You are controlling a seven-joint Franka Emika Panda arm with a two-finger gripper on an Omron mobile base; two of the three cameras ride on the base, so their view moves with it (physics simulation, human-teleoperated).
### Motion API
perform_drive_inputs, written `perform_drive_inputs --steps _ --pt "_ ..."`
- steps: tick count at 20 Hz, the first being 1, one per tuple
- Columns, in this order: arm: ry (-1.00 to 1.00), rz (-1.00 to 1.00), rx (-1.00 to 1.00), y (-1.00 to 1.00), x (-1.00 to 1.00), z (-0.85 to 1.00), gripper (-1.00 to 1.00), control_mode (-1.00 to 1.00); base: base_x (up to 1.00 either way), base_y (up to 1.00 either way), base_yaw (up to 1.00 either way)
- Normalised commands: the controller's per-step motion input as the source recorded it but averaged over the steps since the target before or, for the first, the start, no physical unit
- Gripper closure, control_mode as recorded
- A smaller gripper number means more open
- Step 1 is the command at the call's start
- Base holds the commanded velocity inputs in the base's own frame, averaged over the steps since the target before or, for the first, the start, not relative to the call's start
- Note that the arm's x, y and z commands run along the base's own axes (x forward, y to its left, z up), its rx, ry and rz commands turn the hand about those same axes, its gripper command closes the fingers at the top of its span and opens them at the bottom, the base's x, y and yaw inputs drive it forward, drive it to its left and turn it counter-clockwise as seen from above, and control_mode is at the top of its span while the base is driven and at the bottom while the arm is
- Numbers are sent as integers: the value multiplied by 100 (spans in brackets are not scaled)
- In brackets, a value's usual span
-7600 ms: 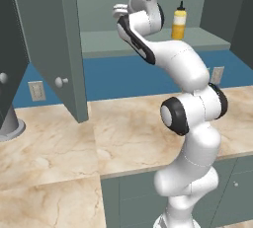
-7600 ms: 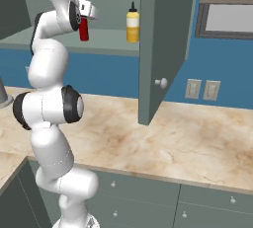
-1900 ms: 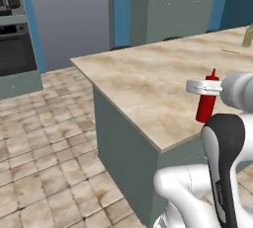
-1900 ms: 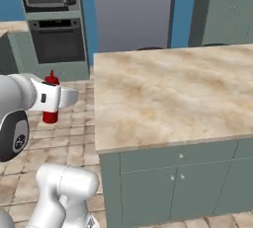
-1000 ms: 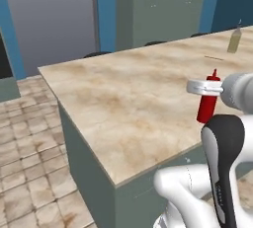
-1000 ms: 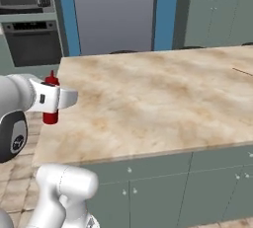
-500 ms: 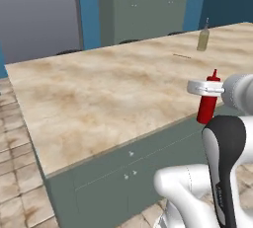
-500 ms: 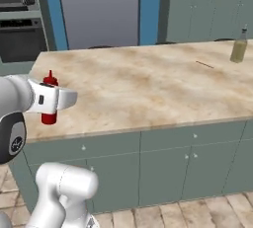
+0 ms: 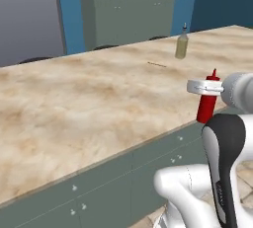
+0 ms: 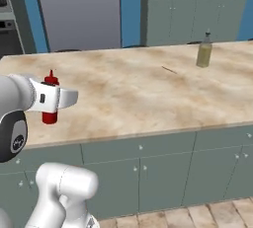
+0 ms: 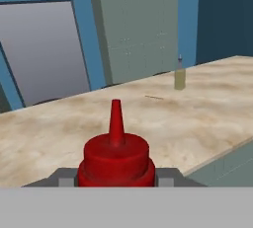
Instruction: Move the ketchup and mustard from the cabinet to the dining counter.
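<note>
The ketchup (image 9: 206, 106) is a small red squeeze bottle, held upright in my gripper (image 9: 207, 88), which is shut on its neck. It hangs at the near edge of the dining counter (image 9: 74, 103), a wide beige marble-look slab over grey-green fronts. From the right base view, the ketchup (image 10: 49, 117) and gripper (image 10: 52, 97) sit over the left part of the dining counter (image 10: 133, 94). In the hand view the ketchup (image 11: 116, 158) rises between my fingertips, with the dining counter (image 11: 197, 118) beyond. The mustard and the cabinet are out of view.
An olive-green bottle (image 9: 182, 47) (image 10: 203, 52) (image 11: 180, 78) stands near the counter's far side, with a thin dark stick (image 10: 169, 69) beside it. Behind the counter are a tall grey-green cupboard (image 9: 138, 5) and a grey panel (image 10: 79, 10).
The whole picture has swung as the base drove: the counter now lies broadside ahead and the olive-green bottle sits nearer the middle. The ketchup stays gripped.
</note>
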Motion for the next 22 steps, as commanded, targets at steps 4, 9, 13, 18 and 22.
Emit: perform_drive_inputs --steps 4,9,13,18,22 --pt "0 0 0 0 0 0 100 100 69 -100 0" --pt "0 0 0 0 0 0 100 100 63 -100 0" --pt "0 0 0 0 0 0 100 100 63 -100 2" --pt "0 0 0 0 0 0 100 100 82 -100 9" --pt "0 0 0 0 0 0 100 100 100 -98 12"
